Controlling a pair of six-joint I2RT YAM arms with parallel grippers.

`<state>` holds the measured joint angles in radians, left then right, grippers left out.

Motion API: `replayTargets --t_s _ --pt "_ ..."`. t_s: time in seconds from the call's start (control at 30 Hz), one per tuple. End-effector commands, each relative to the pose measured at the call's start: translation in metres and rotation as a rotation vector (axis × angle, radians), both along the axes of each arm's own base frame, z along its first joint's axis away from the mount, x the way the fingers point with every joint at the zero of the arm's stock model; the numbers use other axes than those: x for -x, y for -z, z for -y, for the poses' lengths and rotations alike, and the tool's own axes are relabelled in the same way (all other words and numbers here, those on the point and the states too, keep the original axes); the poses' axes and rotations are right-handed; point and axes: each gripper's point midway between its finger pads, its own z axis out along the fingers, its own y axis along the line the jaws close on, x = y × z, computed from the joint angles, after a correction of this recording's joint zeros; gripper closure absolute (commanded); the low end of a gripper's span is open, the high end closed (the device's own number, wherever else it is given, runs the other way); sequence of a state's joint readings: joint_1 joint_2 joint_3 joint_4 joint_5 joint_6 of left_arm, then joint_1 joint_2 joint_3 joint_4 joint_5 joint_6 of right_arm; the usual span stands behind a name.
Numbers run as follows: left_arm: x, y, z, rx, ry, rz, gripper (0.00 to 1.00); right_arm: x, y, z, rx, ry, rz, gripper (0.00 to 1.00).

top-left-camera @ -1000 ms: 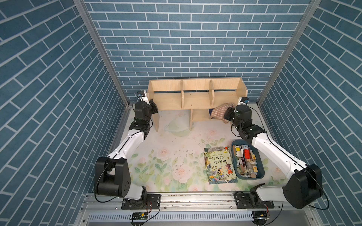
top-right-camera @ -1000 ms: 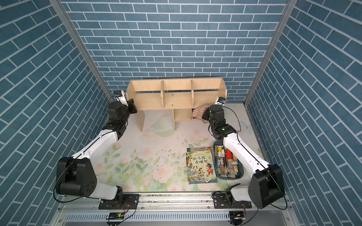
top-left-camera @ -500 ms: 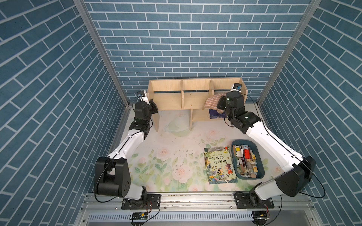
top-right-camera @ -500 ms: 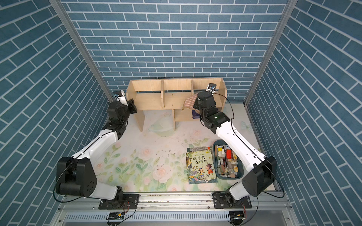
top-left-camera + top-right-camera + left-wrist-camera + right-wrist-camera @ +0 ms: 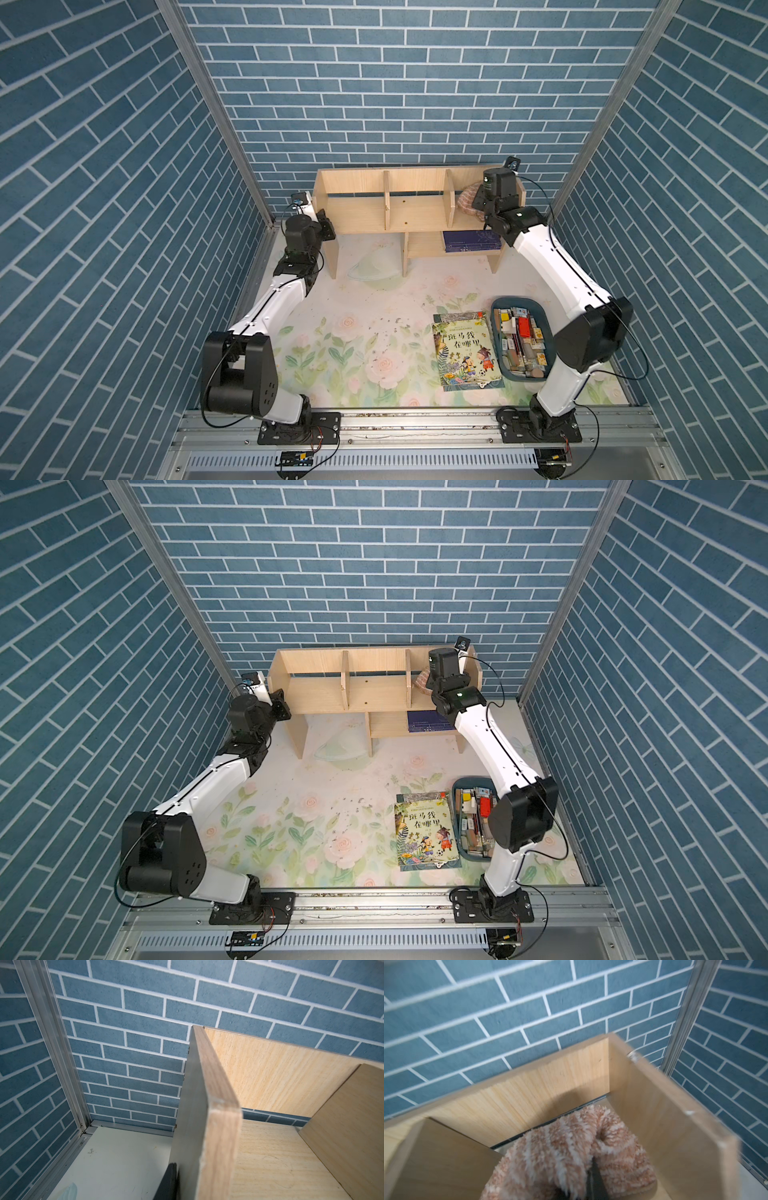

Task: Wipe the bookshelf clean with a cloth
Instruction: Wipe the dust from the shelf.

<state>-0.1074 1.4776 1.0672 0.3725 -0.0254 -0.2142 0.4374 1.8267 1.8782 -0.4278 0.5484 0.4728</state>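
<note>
The right gripper is closed on the cloth, which is bunched into a thick fold around the jaws. The cloth is held down inside the right-end upper compartment of the bookshelf, close to the outer side panel. The left gripper is set at the opposite side panel. Only one finger is shown, laid against that panel's outer face, so whether the panel is clamped cannot be told. The bookshelf is stood at the middle of the far edge of the table.

Several faults are judged possible. Because the cloth is wadded, only a narrow strip may be wiped and the compartment's corners may be missed. If it is dragged hard against the divider or the side panel, it may be pulled from the jaws. If the bracing is loose, the bookshelf may be shoved along the far edge or tipped. The blue book on the lower shelf may be knocked by the forearm
</note>
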Motion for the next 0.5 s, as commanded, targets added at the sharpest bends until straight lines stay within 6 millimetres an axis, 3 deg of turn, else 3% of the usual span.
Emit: replayTargets --t_s 0.0,0.07,0.13,0.17,0.37,0.47 --pt "0.002 0.029 0.045 0.119 0.189 -0.103 1.0 -0.002 0.015 0.005 0.043 -0.007 -0.06 0.89" --pt "0.001 0.029 0.045 0.115 0.186 -0.111 1.0 -0.002 0.021 0.006 0.048 -0.003 -0.076 0.73" --pt "0.002 0.028 0.045 0.111 0.188 -0.11 1.0 0.002 0.021 0.011 0.057 0.013 -0.087 0.48" --pt "0.002 0.027 0.045 0.11 0.188 -0.108 1.0 0.005 0.018 0.014 0.061 0.02 -0.088 0.42" --pt "0.001 0.026 0.044 0.107 0.186 -0.105 1.0 0.026 -0.01 0.033 0.104 0.058 -0.062 0.23" --pt "0.001 0.028 0.044 0.103 0.181 -0.111 1.0 0.023 -0.015 0.023 0.082 0.01 -0.044 0.2"
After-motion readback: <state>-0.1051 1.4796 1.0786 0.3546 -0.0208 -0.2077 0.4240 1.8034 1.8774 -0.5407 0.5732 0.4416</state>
